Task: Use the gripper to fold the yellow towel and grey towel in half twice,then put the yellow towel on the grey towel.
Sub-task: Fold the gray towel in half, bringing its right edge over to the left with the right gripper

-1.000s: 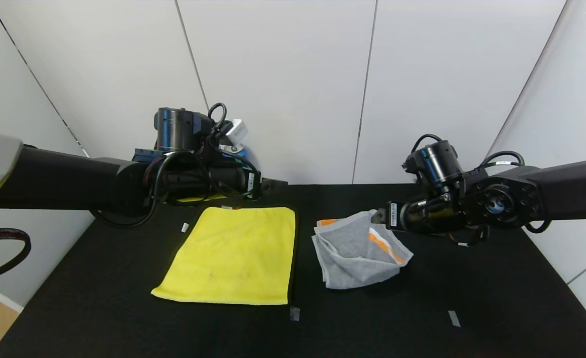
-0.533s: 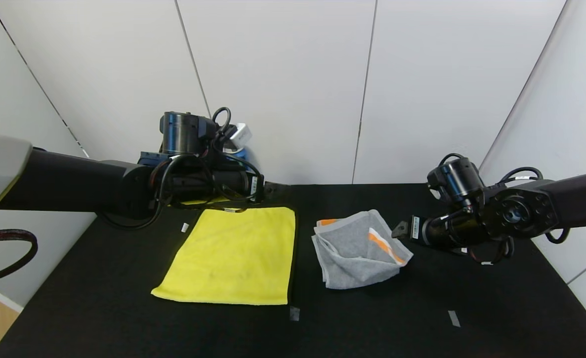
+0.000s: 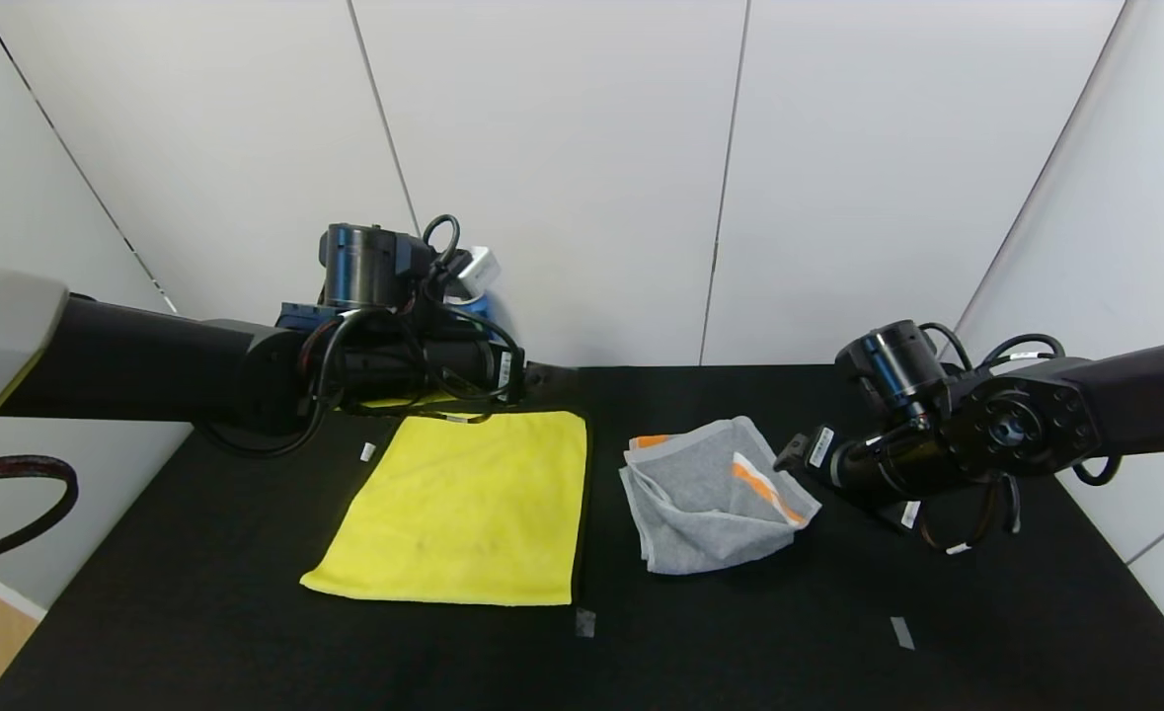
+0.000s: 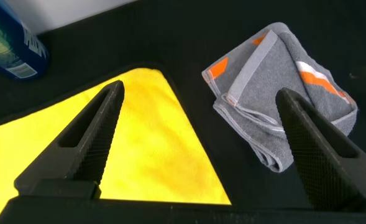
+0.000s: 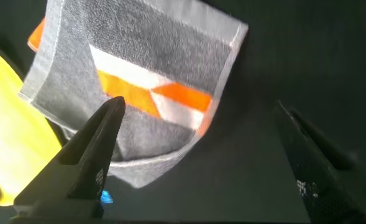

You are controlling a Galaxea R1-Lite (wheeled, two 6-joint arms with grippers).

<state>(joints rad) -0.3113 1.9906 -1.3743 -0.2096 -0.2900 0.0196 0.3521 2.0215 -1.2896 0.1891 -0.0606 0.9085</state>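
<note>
The yellow towel (image 3: 463,504) lies flat, folded to a rectangle, left of centre on the black table (image 3: 246,642). To its right sits the grey towel (image 3: 710,494), a loosely folded bundle with orange patches showing. My left gripper (image 3: 542,373) hovers open over the yellow towel's far edge; its wrist view shows the yellow towel (image 4: 108,162) and the grey towel (image 4: 282,87) beyond the left gripper (image 4: 200,92). My right gripper (image 3: 789,456) is open just off the grey towel's right side, holding nothing. In the right wrist view the grey towel (image 5: 151,56) lies ahead of the right gripper (image 5: 200,106).
Small white tape marks (image 3: 585,622) (image 3: 901,632) (image 3: 367,451) dot the table. A blue and white object (image 3: 473,272) stands at the back behind my left arm, seen as a blue container (image 4: 12,43). White wall panels close off the back and right.
My right gripper has drawn back to the right, off the grey towel, and sits a little lower. The towels have not moved and the left arm has hardly shifted.
</note>
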